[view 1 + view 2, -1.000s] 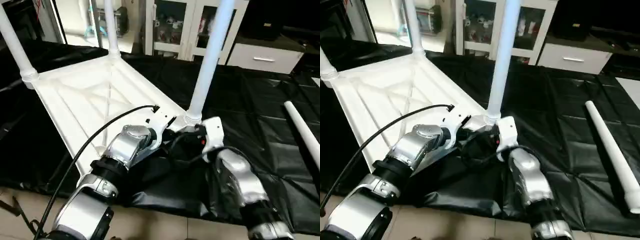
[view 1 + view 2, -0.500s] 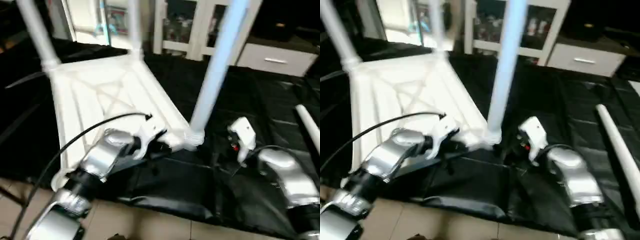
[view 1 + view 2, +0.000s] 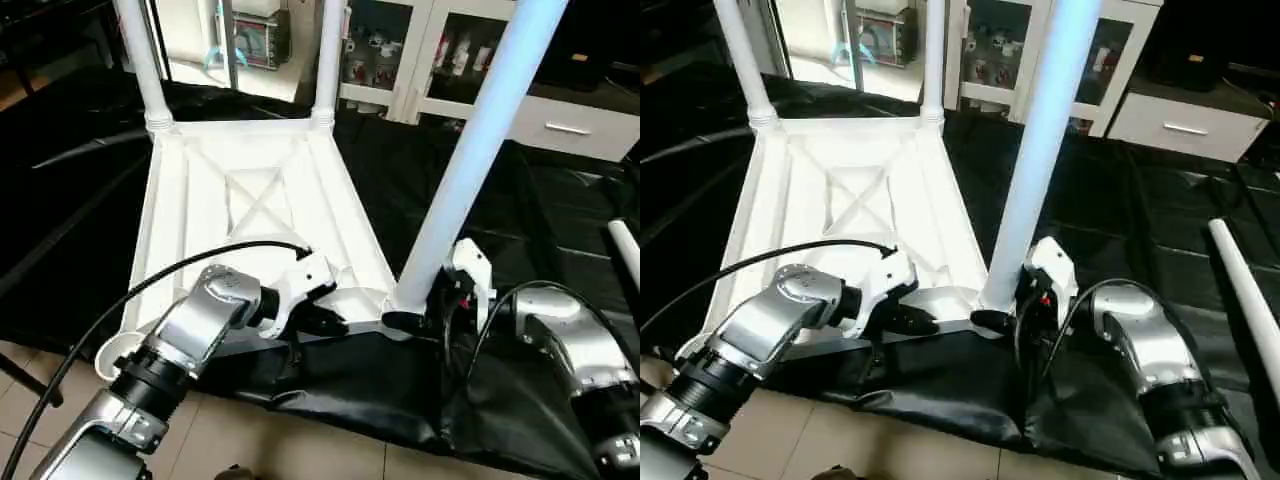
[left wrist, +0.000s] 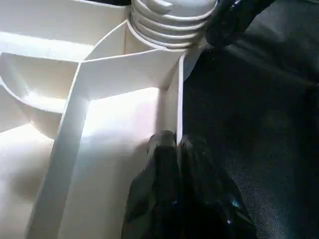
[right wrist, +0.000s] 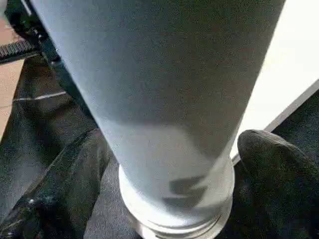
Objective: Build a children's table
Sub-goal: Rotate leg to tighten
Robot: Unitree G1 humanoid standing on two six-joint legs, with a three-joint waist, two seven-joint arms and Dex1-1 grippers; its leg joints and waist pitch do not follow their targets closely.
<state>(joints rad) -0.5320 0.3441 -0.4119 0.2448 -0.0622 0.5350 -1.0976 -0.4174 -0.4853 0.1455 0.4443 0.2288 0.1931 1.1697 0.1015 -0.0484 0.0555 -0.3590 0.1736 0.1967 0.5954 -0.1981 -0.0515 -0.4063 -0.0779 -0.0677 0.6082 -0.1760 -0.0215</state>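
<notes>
Standing legs: three; loose: one.

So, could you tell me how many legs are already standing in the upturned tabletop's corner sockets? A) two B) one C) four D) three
D: three legs stand upright in the tabletop, two at the far corners and one near the right gripper, while the near-left socket is empty and a fourth leg lies on the black sheet.

Head pair looks down; wrist cameras sit close.
</notes>
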